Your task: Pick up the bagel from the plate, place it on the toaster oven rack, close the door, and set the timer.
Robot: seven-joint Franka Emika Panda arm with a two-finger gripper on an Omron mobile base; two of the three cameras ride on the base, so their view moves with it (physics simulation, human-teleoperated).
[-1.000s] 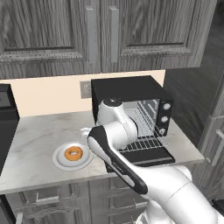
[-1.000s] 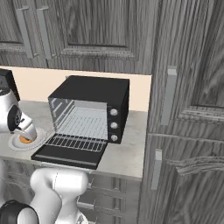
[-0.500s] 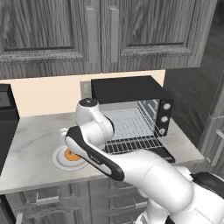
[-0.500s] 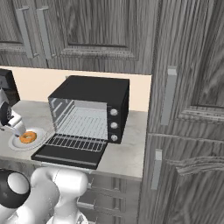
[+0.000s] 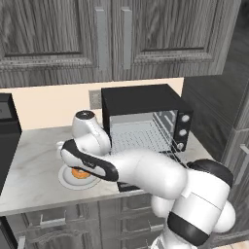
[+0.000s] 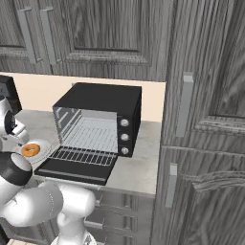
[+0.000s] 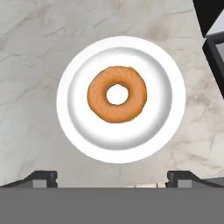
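The bagel (image 7: 97, 94), an orange-brown ring, lies in the middle of the white plate (image 7: 162, 83) on the marble counter. My gripper (image 7: 112, 178) hangs straight above them, open, its fingertips (image 7: 41, 177) wide apart and holding nothing. From the left base view my arm hides part of the plate (image 5: 64, 179) and bagel (image 5: 79, 173). In the right base view the bagel (image 6: 31, 150) sits left of the black toaster oven (image 6: 103, 103). The oven's door (image 6: 72, 170) lies open and flat, and the wire rack (image 6: 88, 146) shows above it.
The toaster oven (image 5: 146, 104) stands right of the plate, with its knobs (image 5: 182, 131) on its right side. A black appliance (image 5: 7, 129) stands at the counter's far left. Grey cabinets (image 5: 73, 39) hang overhead, and a tall cabinet (image 6: 206, 119) stands at the right.
My arm has swung left from in front of the oven to above the plate. The bagel, plate and oven have not moved.
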